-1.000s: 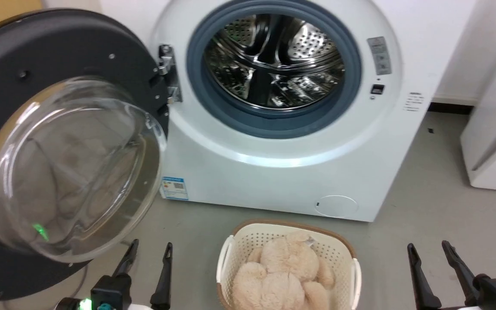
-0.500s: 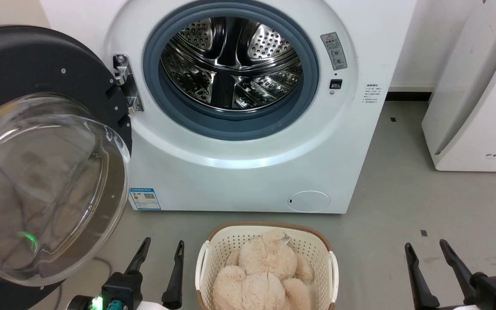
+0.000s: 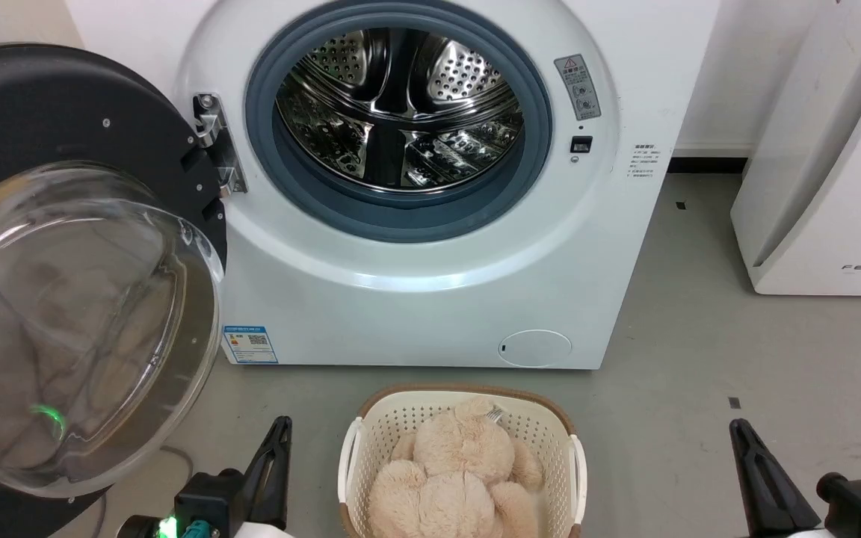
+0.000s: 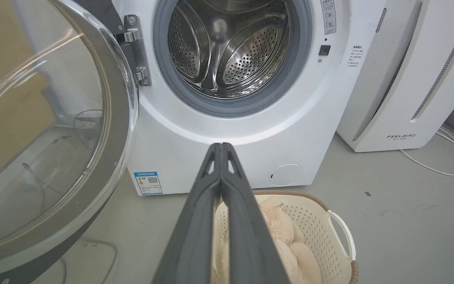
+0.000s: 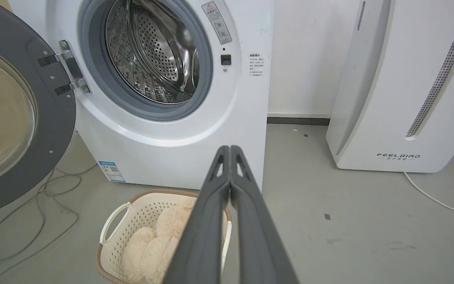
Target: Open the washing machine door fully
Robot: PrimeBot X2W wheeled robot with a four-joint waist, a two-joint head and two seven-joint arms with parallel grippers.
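Note:
The white washing machine [image 3: 430, 299] stands ahead with its steel drum [image 3: 400, 104] exposed. The washing machine door [image 3: 64, 104] is swung wide to the left on its hinge, dark-grey inner face and bulging glass bowl [image 3: 79, 321] turned toward me. My left gripper [image 3: 281, 427] is shut and empty, low, just right of the door's bottom edge and apart from it. My right gripper [image 3: 738, 430] is shut and empty at the lower right, over bare floor. In the left wrist view the door [image 4: 118, 118] is left of the closed fingers [image 4: 221, 150]. In the right wrist view the fingers [image 5: 230, 152] point at the washer's lower right corner.
A cream laundry basket [image 3: 468, 397] holding a beige plush toy [image 3: 460, 463] sits on the floor between my grippers, before the washer. A white FEELBIRD appliance [image 3: 826, 149] stands at the right. Cables [image 5: 34, 197] lie on the floor under the door.
Both grippers have gone from open to shut in the last half second. Earlier the head camera shifted. The door stays swung out to the left.

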